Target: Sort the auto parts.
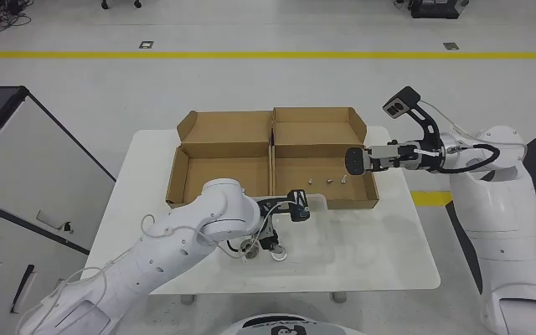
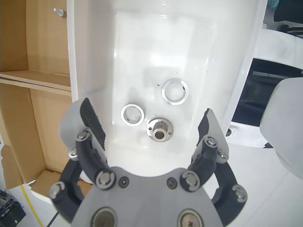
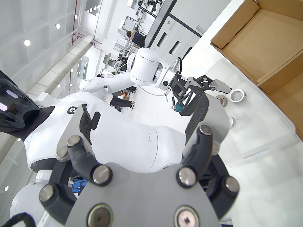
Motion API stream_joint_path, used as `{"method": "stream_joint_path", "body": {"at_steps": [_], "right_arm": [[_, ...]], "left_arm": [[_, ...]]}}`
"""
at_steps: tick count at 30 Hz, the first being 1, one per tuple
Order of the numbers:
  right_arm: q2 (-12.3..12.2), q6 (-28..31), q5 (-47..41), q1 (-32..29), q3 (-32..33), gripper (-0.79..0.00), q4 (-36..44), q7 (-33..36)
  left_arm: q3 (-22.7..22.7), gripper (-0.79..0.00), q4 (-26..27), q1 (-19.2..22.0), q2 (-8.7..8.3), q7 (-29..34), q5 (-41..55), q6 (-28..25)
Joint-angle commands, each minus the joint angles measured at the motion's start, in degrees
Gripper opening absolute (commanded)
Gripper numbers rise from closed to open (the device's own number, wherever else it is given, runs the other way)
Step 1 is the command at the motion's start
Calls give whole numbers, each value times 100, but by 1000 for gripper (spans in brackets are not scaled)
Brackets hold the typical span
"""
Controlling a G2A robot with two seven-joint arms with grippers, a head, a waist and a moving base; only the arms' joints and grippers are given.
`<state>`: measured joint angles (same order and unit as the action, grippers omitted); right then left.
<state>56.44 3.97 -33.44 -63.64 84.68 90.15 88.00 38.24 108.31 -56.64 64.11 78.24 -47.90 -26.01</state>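
Note:
My left gripper (image 2: 146, 109) hangs open above a white tray (image 2: 71, 48). Below it lie a small metal ring (image 2: 132, 114), a larger metal ring (image 2: 175, 91) and a flanged metal hub (image 2: 159, 132), with nothing between the fingers. In the top view the left gripper (image 1: 270, 241) is over the tray. My right gripper (image 1: 353, 159) is open and holds nothing, hovering at the right edge of the right cardboard box (image 1: 322, 138). The right wrist view has the right gripper (image 3: 143, 102) in front and the left gripper (image 3: 213, 83) farther off, by the smaller ring.
Two open cardboard boxes stand side by side at the back of the table, the left box (image 1: 222, 176) beside the right one. Three small metal parts (image 1: 331, 178) lie in the right box. A small metal pin (image 2: 59, 12) lies on cardboard beside the tray.

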Motion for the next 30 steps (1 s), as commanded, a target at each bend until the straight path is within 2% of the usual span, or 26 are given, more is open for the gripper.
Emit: {"method": "stream_joint_path", "body": {"at_steps": [1,12,15,25,30], "right_arm": [[0,0,0,0,0,0,0,0],[0,0,0,0,0,0,0,0],[0,0,0,0,0,0,0,0],[0,0,0,0,0,0,0,0],[0,0,0,0,0,0,0,0]], "left_arm": [[0,0,0,0,0,0,1,0],[-78,0,13,60,8,-61,-70,-64],[-372,0,-136,339,38,58,152,55],[-1625,0,-834,1673,268,417,1104,414],[-2056,0,-1118,2025,397,462,1334,459]]}}
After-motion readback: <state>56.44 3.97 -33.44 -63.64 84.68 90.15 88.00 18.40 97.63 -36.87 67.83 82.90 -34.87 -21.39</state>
